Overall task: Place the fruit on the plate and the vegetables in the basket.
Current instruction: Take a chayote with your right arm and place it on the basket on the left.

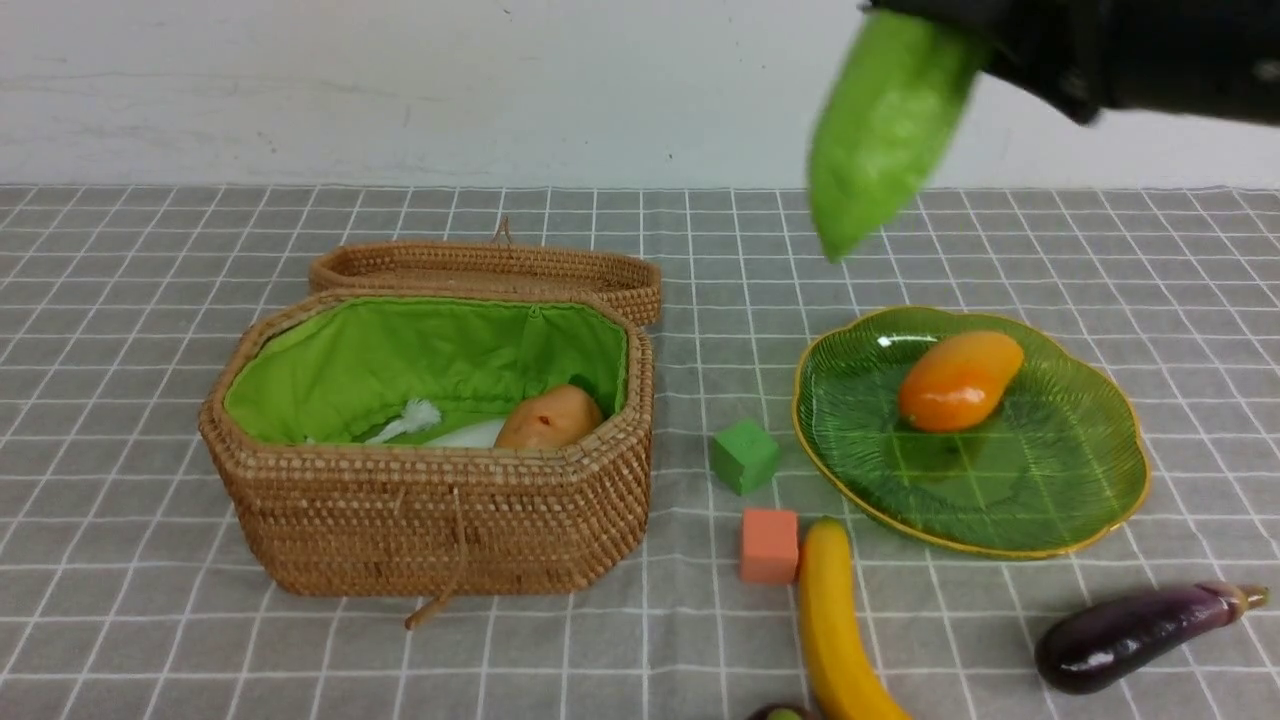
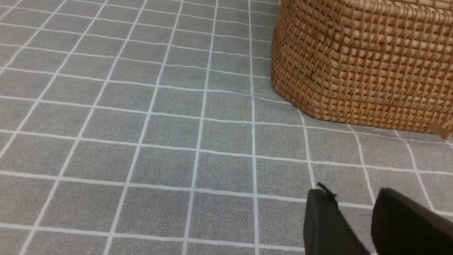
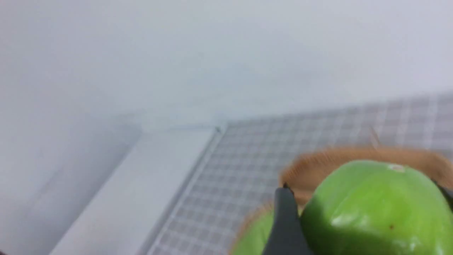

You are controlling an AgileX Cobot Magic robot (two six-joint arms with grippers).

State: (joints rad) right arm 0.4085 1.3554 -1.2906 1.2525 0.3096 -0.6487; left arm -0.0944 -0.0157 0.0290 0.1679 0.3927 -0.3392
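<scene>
High above the table, between basket and plate, my right gripper [image 1: 960, 30] [image 3: 364, 202] is shut on the light green gourd [image 1: 885, 130] [image 3: 378, 209]. The wicker basket [image 1: 430, 520] [image 2: 364, 60] [image 3: 354, 159] stands open at left, with the tan potato [image 1: 550, 418] and white radish [image 1: 465, 433] inside. The orange-yellow mango [image 1: 960, 380] lies on the green glass plate [image 1: 1050, 490]. On the cloth in front lie the banana [image 1: 835, 625], the eggplant [image 1: 1130, 635] and, at the frame's bottom edge, the mangosteen [image 1: 785, 712]. My left gripper [image 2: 354, 198] hovers low over bare cloth beside the basket, open and empty.
A green cube [image 1: 745, 455] and an orange cube [image 1: 769, 545] sit between basket and plate. The basket's lid [image 1: 490, 265] lies open behind it. A white wall runs along the table's far edge.
</scene>
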